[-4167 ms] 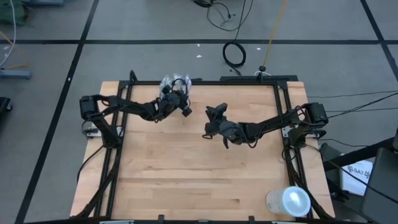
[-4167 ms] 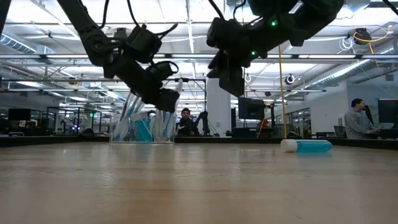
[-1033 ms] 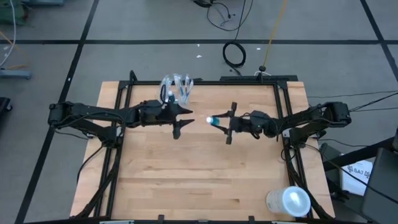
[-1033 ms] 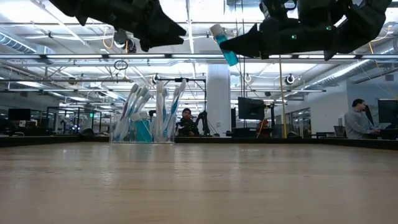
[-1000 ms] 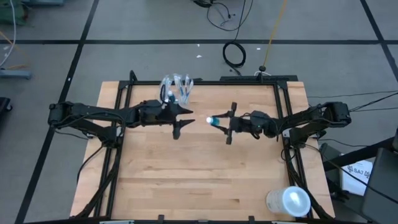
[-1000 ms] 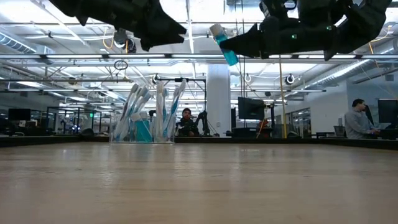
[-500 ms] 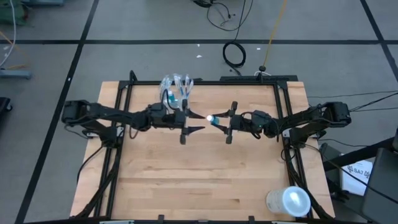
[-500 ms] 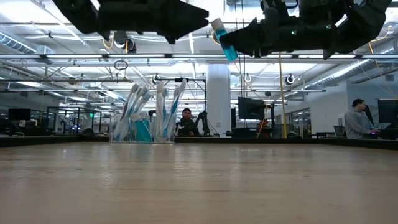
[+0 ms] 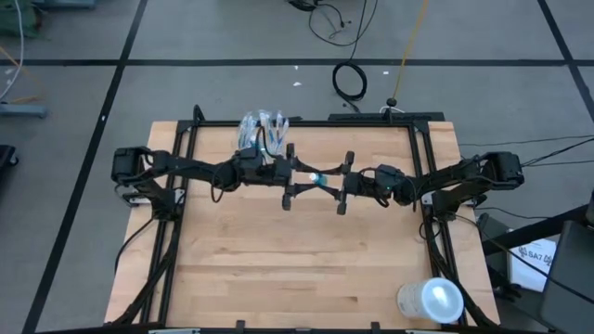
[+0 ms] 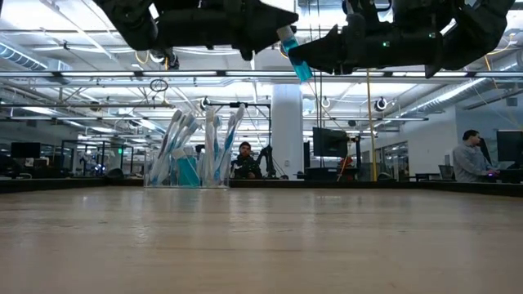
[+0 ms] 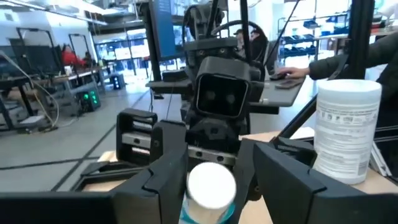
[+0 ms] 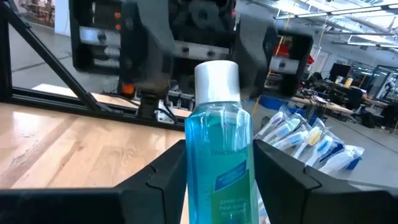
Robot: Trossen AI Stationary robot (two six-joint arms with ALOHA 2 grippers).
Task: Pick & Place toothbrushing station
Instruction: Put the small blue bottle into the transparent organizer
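Since half a second ago the left arm has reached further toward table centre; its left gripper (image 9: 299, 181) now meets the white cap of the bottle, where a gap showed before. The right arm has not shifted.

Left gripper: fingers spread, one either side of the cap of the short teal-blue, white-capped mouthwash bottle (image 9: 317, 178). In the left wrist view the cap (image 11: 211, 184) sits between the two dark fingers (image 11: 163, 172); contact on the cap cannot be confirmed.

Right gripper (image 9: 339, 185): pinching the bottle body. In the right wrist view the fingers (image 12: 166, 169) press on both sides of the bottle (image 12: 219, 158), cap pointing away toward the left gripper.

Bottle position: held in the air above the wooden table (image 9: 297, 269), between the two grippers, slightly toward 12 o'clock of table centre. The low view shows it (image 10: 294, 54) high off the tabletop, tilted, cap uppermost.

Small clear plastic cup (image 9: 263, 131) stands at about 11 o'clock on the table, near the far edge, filled with thin blue-and-white toothbrushes (image 10: 176, 147) fanned upright; a teal tube (image 10: 189, 171) shows inside it.

Larger whitish translucent cylinder (image 9: 431, 300) stands at about 5 o'clock, near the table corner, well apart from the arms.

People (image 10: 468, 157) sit in the room beyond the table.
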